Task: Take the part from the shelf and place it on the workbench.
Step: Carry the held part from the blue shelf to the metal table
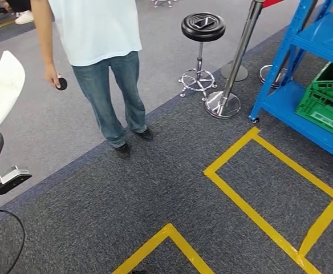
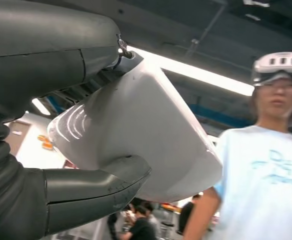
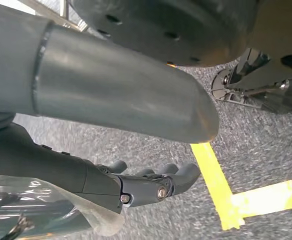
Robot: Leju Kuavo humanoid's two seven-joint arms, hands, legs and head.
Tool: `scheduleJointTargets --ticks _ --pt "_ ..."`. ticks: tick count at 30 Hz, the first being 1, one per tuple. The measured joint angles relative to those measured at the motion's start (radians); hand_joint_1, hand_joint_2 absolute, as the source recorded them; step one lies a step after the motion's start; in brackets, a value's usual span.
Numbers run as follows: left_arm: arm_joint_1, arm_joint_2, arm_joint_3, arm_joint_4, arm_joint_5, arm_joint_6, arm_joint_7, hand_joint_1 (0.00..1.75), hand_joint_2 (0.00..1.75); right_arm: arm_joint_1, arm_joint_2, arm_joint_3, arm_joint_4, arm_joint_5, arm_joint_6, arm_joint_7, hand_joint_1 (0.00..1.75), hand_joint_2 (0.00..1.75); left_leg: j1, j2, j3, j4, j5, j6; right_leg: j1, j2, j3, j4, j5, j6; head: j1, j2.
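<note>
White part in my left hand, standing on the carpet by the yellow tape square.

My left hand [image 2: 80, 150] grips the white part [image 2: 137, 135], thumb under it and fingers over its top; from my head view the part [image 1: 1, 91] sits far left of the yellow tape square [image 1: 272, 194]. A person [image 1: 100, 63] in a pale shirt and jeans stands left of and beyond the square, holding a small black disc [image 1: 61, 84]. A black stool [image 1: 202, 34] and a chrome post [image 1: 234, 68] stand beyond the square. Just right of it is the blue shelf [image 1: 311, 68] holding a green crate [image 1: 328, 97]. My right hand [image 3: 152, 185] hangs over the carpet near yellow tape, fingers loosely extended and holding nothing.
</note>
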State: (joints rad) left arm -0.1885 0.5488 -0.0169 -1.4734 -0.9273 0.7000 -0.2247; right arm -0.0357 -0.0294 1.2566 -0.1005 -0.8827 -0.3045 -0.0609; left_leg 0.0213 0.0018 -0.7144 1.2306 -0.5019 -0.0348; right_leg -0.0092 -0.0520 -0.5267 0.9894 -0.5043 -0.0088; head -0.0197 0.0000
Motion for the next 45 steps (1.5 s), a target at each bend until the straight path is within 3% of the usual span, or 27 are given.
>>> scheduleJointTargets --ticks 2,4,6,7,9,11,13,14,15,17,18,20,22,24,26,28,29,31,33,35,37,38,40,42,43,44,45 --pt "-0.003 -0.001 0.0 0.001 0.001 0.0 0.0 1.75 1.75 -0.001 0.001 0.002 -0.001 0.0 0.0 0.001 0.0 0.0 -0.004 0.04 0.074 -0.138 0.053 0.003 0.003 -0.024 0.009 0.002 -0.009 0.009 -0.001 0.0" --pt "-0.007 -0.002 0.0 0.002 0.002 0.0 0.0 1.75 1.75 -0.002 0.001 0.004 -0.001 0.0 0.001 0.001 0.0 0.0 -0.013 0.065 0.108 -0.206 0.064 0.017 0.009 -0.045 0.014 0.003 -0.017 0.02 -0.001 0.0" --pt "-0.007 -0.003 0.001 0.003 0.003 0.0 0.0 1.75 1.75 -0.004 0.001 0.005 -0.001 0.0 0.001 0.001 0.0 0.0 -0.017 0.046 0.106 -0.208 0.061 0.033 0.011 -0.064 0.018 0.002 -0.022 0.029 0.001 0.0" --pt "-0.007 -0.002 0.002 0.004 0.004 0.0 0.0 1.75 1.75 -0.005 0.001 0.005 -0.002 0.0 0.001 0.001 0.0 0.0 -0.016 0.036 0.105 -0.21 0.062 0.04 0.01 -0.06 0.019 0.004 -0.028 0.034 0.003 0.0" --pt "-0.01 0.0 0.002 0.005 0.004 0.0 0.0 1.75 1.75 -0.008 0.001 0.006 -0.003 0.0 0.001 0.001 0.0 0.0 -0.013 0.015 0.106 -0.215 0.064 0.053 0.005 -0.012 -0.006 0.057 -0.064 0.041 0.007 0.0" --pt "-0.014 -0.002 0.001 0.005 0.004 0.0 0.0 1.75 1.75 -0.007 0.001 0.006 -0.003 0.0 0.001 0.001 0.0 0.0 -0.013 -0.005 0.106 -0.215 0.065 0.062 0.004 0.039 -0.075 0.192 -0.124 0.04 0.011 0.0" --pt "-0.013 -0.006 0.0 0.006 0.003 0.0 0.0 1.75 1.75 -0.003 0.001 0.007 -0.003 0.0 0.001 0.001 0.0 0.0 -0.016 -0.031 0.106 -0.215 0.064 0.064 0.006 0.05 -0.142 0.303 -0.151 0.037 0.011 0.0" --pt "-0.013 -0.007 0.0 0.007 0.003 0.0 0.0 1.75 1.75 -0.001 0.001 0.008 -0.004 0.0 0.001 0.001 0.0 0.0 -0.018 -0.044 0.106 -0.214 0.064 0.064 0.007 0.052 -0.152 0.306 -0.135 0.034 0.011 0.0" --pt "-0.013 -0.008 0.0 0.007 0.003 0.0 0.0 1.75 1.75 0.0 0.001 0.009 -0.004 0.0 0.002 0.002 0.0 0.0 -0.019 -0.059 0.107 -0.213 0.064 0.064 0.007 0.058 -0.143 0.267 -0.099 0.03 0.011 0.0" --pt "-0.014 -0.009 0.0 0.007 0.003 0.0 0.0 1.75 1.75 0.0 0.001 0.011 -0.004 0.001 0.002 0.005 0.0 0.0 -0.019 -0.086 0.108 -0.211 0.063 0.063 0.006 0.1 -0.09 0.13 -0.019 0.019 0.011 0.0" --pt "-0.016 -0.01 -0.001 0.007 0.003 0.0 0.0 1.75 1.75 0.0 0.001 0.012 -0.004 0.001 0.002 0.006 0.0 0.0 -0.019 -0.098 0.106 -0.209 0.063 0.06 0.004 0.125 -0.065 0.07 0.004 0.017 0.01 0.0" --pt "-0.018 -0.011 -0.002 0.008 0.004 0.0 0.0 1.75 1.75 0.0 0.001 0.013 -0.004 0.001 0.002 0.008 0.0 0.0 -0.014 -0.123 0.099 -0.21 0.068 0.049 0.003 0.148 -0.041 0.025 0.009 0.015 0.009 0.0" --pt "-0.016 -0.009 -0.001 0.009 0.005 0.0 -0.003 1.75 1.75 0.0 0.002 0.013 -0.004 0.002 0.001 0.009 0.0 0.0 -0.009 -0.137 0.093 -0.212 0.072 0.035 0.004 0.125 -0.029 0.015 0.013 0.011 0.009 0.0" --pt "-0.018 -0.005 0.0 0.009 0.006 0.0 -0.006 1.75 1.75 0.0 0.002 0.013 -0.004 0.003 -0.001 0.009 0.0 0.0 -0.011 -0.091 0.077 -0.178 0.05 0.025 0.003 0.095 -0.02 0.003 0.019 0.002 0.006 0.0" --pt "-0.023 -0.004 0.0 0.011 0.008 0.0 -0.009 1.75 1.75 0.001 0.002 0.013 -0.004 0.004 -0.002 0.009 0.0 0.0 -0.011 -0.029 0.027 -0.07 -0.007 0.017 0.005 0.066 -0.015 -0.003 0.018 -0.004 0.003 0.0" --pt "-0.022 -0.006 0.0 0.015 0.011 0.0 -0.013 1.75 1.75 0.001 0.002 0.014 -0.004 0.006 -0.002 0.009 0.0 0.0 -0.007 -0.013 -0.029 0.049 -0.052 0.009 0.007 0.035 -0.014 -0.002 0.015 -0.007 0.002 0.0" --pt "-0.02 -0.007 0.0 0.017 0.013 0.0 -0.016 1.75 1.75 0.001 0.003 0.014 -0.004 0.006 -0.002 0.009 0.0 0.0 -0.005 -0.01 -0.037 0.068 -0.05 0.006 0.008 0.02 -0.013 -0.002 0.013 -0.006 0.002 0.0" --pt "-0.019 -0.007 0.001 0.021 0.017 0.0 -0.02 1.75 1.75 -0.001 0.004 0.014 -0.004 0.007 -0.002 0.012 0.0 0.0 -0.002 0.002 0.012 -0.02 0.006 0.004 0.008 -0.009 -0.009 -0.002 0.008 -0.003 0.002 0.0" --pt "-0.022 -0.006 0.003 0.023 0.021 0.0 -0.027 1.75 1.75 -0.004 0.005 0.014 -0.005 0.008 -0.002 0.016 0.0 0.0 -0.008 0.044 0.087 -0.159 0.053 0.009 0.012 -0.033 -0.002 0.0 0.001 0.005 0.002 0.0" --pt "-0.025 -0.006 0.004 0.025 0.026 0.0 -0.033 1.75 1.75 -0.007 0.006 0.014 -0.006 0.009 -0.002 0.019 0.0 0.0 -0.017 0.061 0.113 -0.212 0.057 0.023 0.018 -0.054 0.002 0.001 -0.006 0.015 0.003 0.0" --pt "-0.025 -0.004 0.007 0.026 0.029 0.0 -0.036 1.75 1.75 -0.011 0.008 0.014 -0.007 0.01 -0.003 0.021 0.0 0.0 -0.019 0.037 0.11 -0.215 0.059 0.039 0.017 -0.071 0.004 0.001 -0.013 0.025 0.004 0.0" --pt "-0.024 -0.003 0.008 0.026 0.029 0.0 -0.036 1.75 1.75 -0.013 0.009 0.014 -0.007 0.01 -0.003 0.021 0.0 0.0 -0.018 0.026 0.11 -0.217 0.06 0.045 0.015 -0.061 0.003 0.007 -0.02 0.03 0.004 0.0" --pt "-0.028 -0.001 0.011 0.026 0.029 0.0 -0.037 1.75 1.75 -0.017 0.01 0.014 -0.008 0.01 -0.003 0.022 0.0 0.0 -0.014 0.006 0.112 -0.221 0.063 0.058 0.01 -0.002 -0.032 0.078 -0.062 0.037 0.008 0.0" --pt "-0.031 -0.002 0.011 0.028 0.029 0.0 -0.038 1.75 1.75 -0.015 0.01 0.015 -0.009 0.01 -0.003 0.022 0.0 0.0 -0.014 -0.015 0.111 -0.221 0.062 0.065 0.007 0.047 -0.105 0.223 -0.125 0.039 0.011 0.0" --pt "-0.031 -0.004 0.01 0.029 0.029 0.0 -0.038 1.75 1.75 -0.014 0.01 0.015 -0.01 0.01 -0.002 0.023 0.0 0.0 -0.015 -0.028 0.111 -0.221 0.062 0.066 0.008 0.051 -0.14 0.284 -0.143 0.039 0.011 0.0" --pt "-0.031 -0.005 0.008 0.031 0.028 0.0 -0.038 1.75 1.75 -0.013 0.01 0.015 -0.011 0.01 -0.002 0.024 0.0 0.0 -0.016 -0.041 0.111 -0.22 0.062 0.066 0.008 0.052 -0.162 0.315 -0.142 0.038 0.012 0.0" --pt "-0.032 -0.006 0.006 0.032 0.028 0.0 -0.039 1.75 1.75 -0.012 0.01 0.015 -0.011 0.01 -0.002 0.025 0.0 0.0 -0.016 -0.055 0.112 -0.22 0.062 0.066 0.008 0.054 -0.165 0.304 -0.12 0.036 0.011 0.0"
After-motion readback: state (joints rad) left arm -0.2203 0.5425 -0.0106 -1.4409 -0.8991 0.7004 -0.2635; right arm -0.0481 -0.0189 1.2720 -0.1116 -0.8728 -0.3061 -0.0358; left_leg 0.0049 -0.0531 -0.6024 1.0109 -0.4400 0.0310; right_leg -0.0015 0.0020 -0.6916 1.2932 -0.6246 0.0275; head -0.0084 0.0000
